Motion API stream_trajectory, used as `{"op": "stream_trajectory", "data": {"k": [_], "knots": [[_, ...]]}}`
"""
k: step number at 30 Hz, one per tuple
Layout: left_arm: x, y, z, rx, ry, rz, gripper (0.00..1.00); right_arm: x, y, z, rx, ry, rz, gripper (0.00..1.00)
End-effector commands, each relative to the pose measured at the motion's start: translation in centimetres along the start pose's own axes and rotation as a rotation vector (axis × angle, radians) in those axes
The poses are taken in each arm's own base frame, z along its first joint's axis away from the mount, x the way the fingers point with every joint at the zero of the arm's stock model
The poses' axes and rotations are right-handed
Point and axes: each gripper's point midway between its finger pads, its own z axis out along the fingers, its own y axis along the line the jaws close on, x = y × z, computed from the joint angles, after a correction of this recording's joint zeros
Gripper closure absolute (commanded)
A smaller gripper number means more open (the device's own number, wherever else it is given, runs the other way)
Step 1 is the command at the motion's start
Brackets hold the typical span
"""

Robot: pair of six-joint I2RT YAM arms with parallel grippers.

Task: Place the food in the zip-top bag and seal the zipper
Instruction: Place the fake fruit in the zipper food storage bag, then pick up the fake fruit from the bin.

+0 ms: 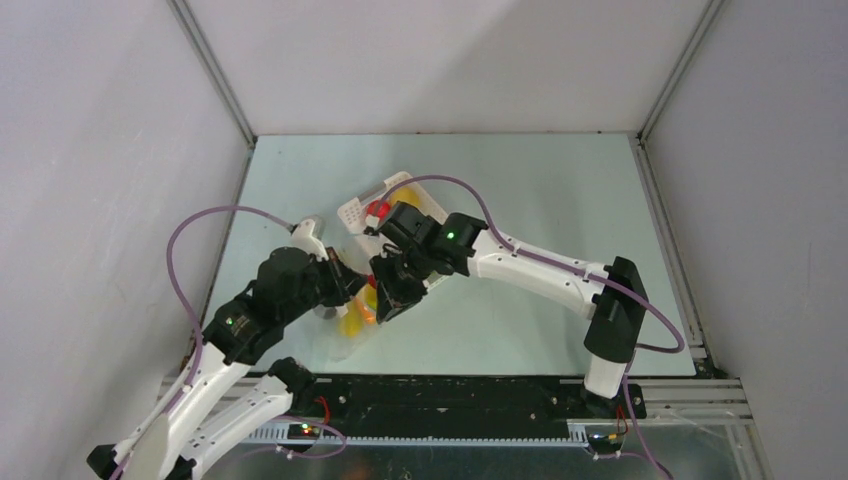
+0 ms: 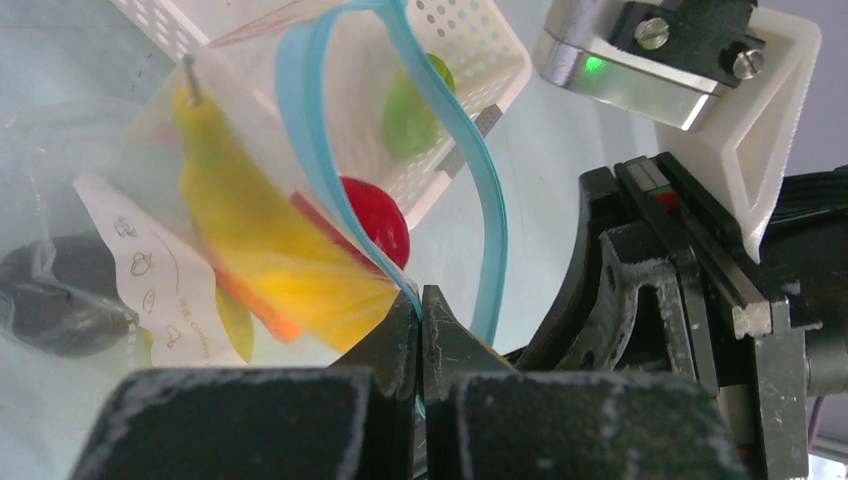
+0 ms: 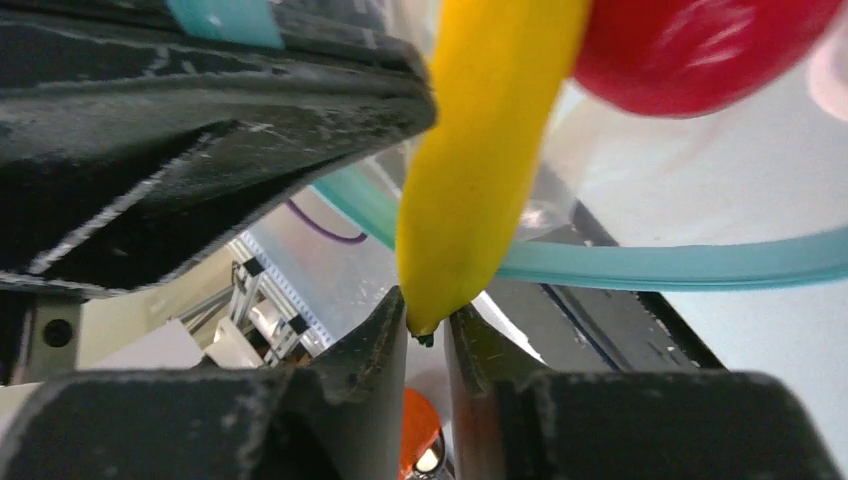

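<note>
My left gripper (image 2: 422, 312) is shut on the light-blue zipper (image 2: 300, 130) at the mouth edge of the clear zip-top bag (image 2: 110, 160) and holds the mouth open in a loop. Through the plastic I see the yellow banana (image 2: 215, 185), an orange-red piece (image 2: 262, 305), a dark rounded piece (image 2: 60, 295) and the white label (image 2: 150, 270). My right gripper (image 3: 428, 322) is opening on the banana's (image 3: 480, 150) tip at the bag mouth, with a red apple (image 3: 690, 45) and the zipper (image 3: 680, 265) just beyond. In the top view both grippers, left (image 1: 350, 284) and right (image 1: 392, 300), meet over the bag (image 1: 345, 330).
The white slotted basket (image 1: 356, 212) lies just behind the bag and holds a red piece (image 1: 378, 210). In the left wrist view the basket (image 2: 470, 50) holds a green piece (image 2: 410, 105). Grey walls stand close on the left, right and back.
</note>
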Motion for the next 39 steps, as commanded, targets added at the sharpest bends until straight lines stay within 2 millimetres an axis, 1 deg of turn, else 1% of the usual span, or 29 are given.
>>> {"op": "stream_trajectory", "data": {"k": [1, 2, 3, 4, 5, 6, 7, 8, 9, 11, 13, 14, 15, 16, 17, 21, 25, 27, 30, 32, 34, 35, 37, 38, 39], "knots": [[-0.3, -2.1, 0.0, 0.089, -0.003, 0.0, 1.0, -1.3, 4.0, -0.3, -0.136, -0.03, -0.022, 0.74], [-0.2, -2.0, 0.0, 0.084, -0.002, -0.001, 1.0, -1.2, 4.3, -0.5, -0.136, -0.031, -0.039, 0.72], [-0.3, -1.9, 0.0, 0.076, -0.004, -0.002, 1.0, -0.7, 4.4, -0.5, -0.133, -0.021, -0.047, 0.66], [-0.3, -1.9, 0.0, 0.076, -0.006, -0.004, 1.0, -0.7, 4.3, -0.6, -0.122, -0.028, -0.056, 0.62], [-0.3, -1.9, -0.1, 0.077, -0.006, -0.004, 1.0, -0.5, 4.1, -0.6, -0.105, -0.032, -0.066, 0.55], [-0.5, -1.8, -0.1, 0.067, -0.017, -0.008, 1.0, -0.4, 4.0, -0.7, -0.095, -0.036, -0.069, 0.52], [-0.7, -1.6, -0.1, 0.055, -0.028, -0.01, 1.0, -0.4, 3.5, -0.8, -0.074, -0.046, -0.07, 0.47], [-0.8, -1.5, -0.2, 0.052, -0.034, -0.015, 1.0, -0.5, 3.3, -1.0, -0.064, -0.053, -0.071, 0.45], [-0.9, -1.3, -0.3, 0.042, -0.04, -0.017, 1.0, -0.5, 2.9, -1.2, -0.047, -0.065, -0.071, 0.4], [-1.1, -1.1, -0.5, 0.028, -0.052, -0.023, 1.0, -0.7, 2.2, -1.7, -0.028, -0.091, -0.065, 0.36], [-1.2, -0.8, -0.7, 0.011, -0.058, -0.025, 1.0, -1.1, 1.7, -2.2, -0.018, -0.129, -0.055, 0.34], [-1.3, -0.7, -0.9, 0.009, -0.065, -0.027, 1.0, -1.6, 1.6, -2.5, -0.024, -0.159, -0.053, 0.34], [-1.3, -0.7, -1.1, 0.007, -0.066, -0.027, 1.0, -1.7, 1.3, -3.0, -0.017, -0.184, -0.042, 0.34], [-1.4, -0.7, -1.2, 0.009, -0.071, -0.027, 1.0, -2.2, 1.4, -3.7, -0.029, -0.218, -0.044, 0.34], [-1.4, -0.7, -1.3, 0.01, -0.072, -0.027, 1.0, -2.1, 0.8, -3.7, -0.014, -0.228, -0.035, 0.34], [-1.5, -0.8, -1.8, 0.023, -0.078, -0.02, 1.0, -3.2, -0.7, -5.5, 0.032, -0.339, -0.014, 0.35], [-1.5, -0.8, -1.9, 0.02, -0.078, -0.017, 1.0, -3.7, -0.9, -7.2, 0.024, -0.404, -0.028, 0.35], [-1.6, -0.5, -2.1, 0.0, -0.083, -0.019, 1.0, -4.2, -2.0, -7.8, 0.059, -0.438, -0.024, 0.35], [-1.9, 0.1, -2.5, -0.035, -0.097, -0.03, 1.0, -5.1, -4.4, -8.6, 0.134, -0.482, 0.007, 0.33], [-2.3, 0.5, -2.9, -0.06, -0.115, -0.04, 1.0, -6.0, -6.4, -9.5, 0.194, -0.528, 0.035, 0.31], [-2.8, 0.8, -3.4, -0.083, -0.135, -0.048, 1.0, -6.9, -8.0, -10.2, 0.262, -0.576, 0.029, 0.25], [-3.2, 0.9, -3.7, -0.096, -0.148, -0.05, 1.0, -7.4, -8.7, -10.4, 0.295, -0.595, 0.013, 0.2], [-3.6, 1.2, -4.1, -0.113, -0.166, -0.052, 1.0, -8.1, -9.6, -10.5, 0.335, -0.614, -0.02, 0.12], [-3.8, 1.3, -4.3, -0.121, -0.176, -0.052, 1.0, -8.5, -9.8, -10.2, 0.343, -0.619, -0.03, 0.11], [-3.9, 1.4, -4.5, -0.126, -0.18, -0.052, 1.0, -8.8, -10.1, -10.2, 0.357, -0.623, -0.047, 0.07]]}}
